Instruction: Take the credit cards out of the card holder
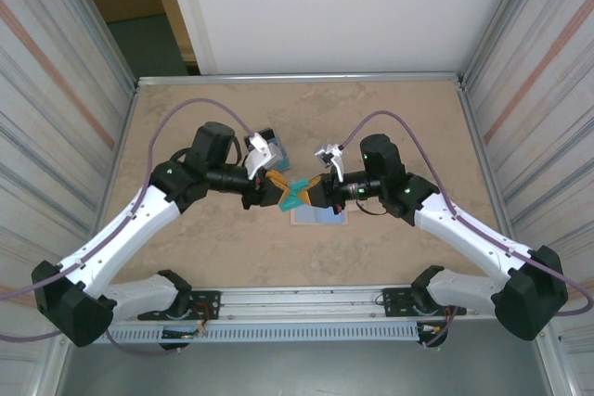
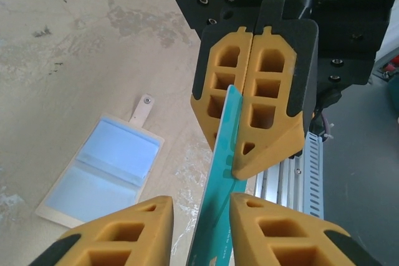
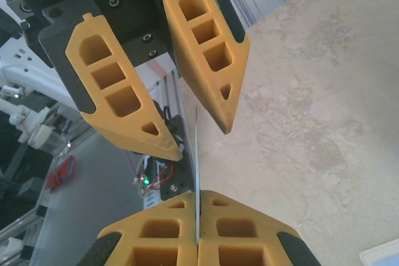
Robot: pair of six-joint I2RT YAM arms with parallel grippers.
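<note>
1. The holder lies open and flat on the surface, pale blue insides facing up. Its little tan strap tab sticks out from one edge.
2. The right pincer is clamped tight on a teal card. It's holding the card on edge in the air, well above the holder.
3. The left pincer faces it from the other side of the holder with its jaws apart. The card's free end pokes in between the fingers, with a gap on both sides, so no grip there.
4. From the top view, the two pincers meet nose to nose over the holder's far edge, with the card bridging them.
</note>
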